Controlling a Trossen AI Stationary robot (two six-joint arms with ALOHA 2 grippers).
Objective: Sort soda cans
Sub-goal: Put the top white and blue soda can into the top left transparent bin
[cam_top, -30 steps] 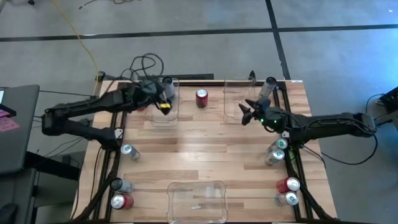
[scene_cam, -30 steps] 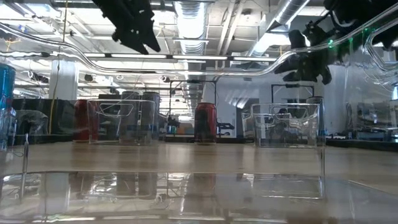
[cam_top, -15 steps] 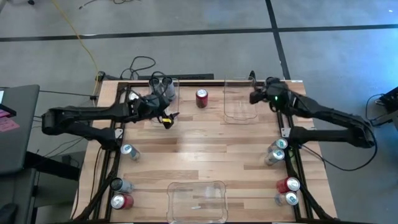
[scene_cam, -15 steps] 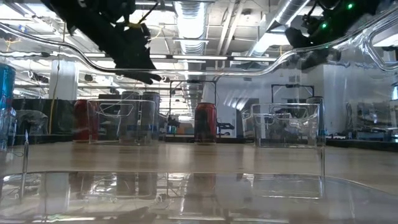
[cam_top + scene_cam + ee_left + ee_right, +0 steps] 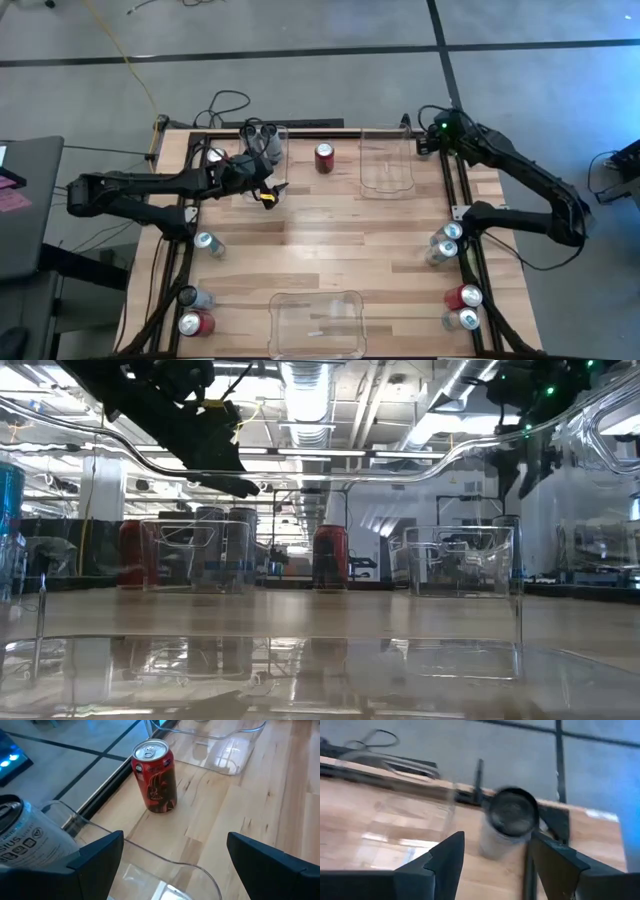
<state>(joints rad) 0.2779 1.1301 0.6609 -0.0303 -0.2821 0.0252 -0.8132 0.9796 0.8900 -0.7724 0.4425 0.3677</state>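
Wood table, seen near to far. At the near edge sits an empty clear bin (image 5: 317, 322), with cans at the near-left corner (image 5: 195, 322) and the near-right corner (image 5: 462, 297); more stand along the left edge (image 5: 207, 242) and the right edge (image 5: 447, 240).

Past the middle, the left gripper (image 5: 272, 190) has pulled back from over the far-left bin (image 5: 268, 160) to its near side. Its claw is wide open and empty, facing the red can (image 5: 155, 775) between the two far bins.

The right gripper (image 5: 428, 142) has swung from over the far-right bin out to the far-right corner. Its claw is partly open with nothing held, and a grey can (image 5: 510, 822) shows between the fingers, so this is probably the next pick.

That can stands close to the far edge, beside the far-right bin (image 5: 388, 165), so there is little room. The table's middle is open for carrying.
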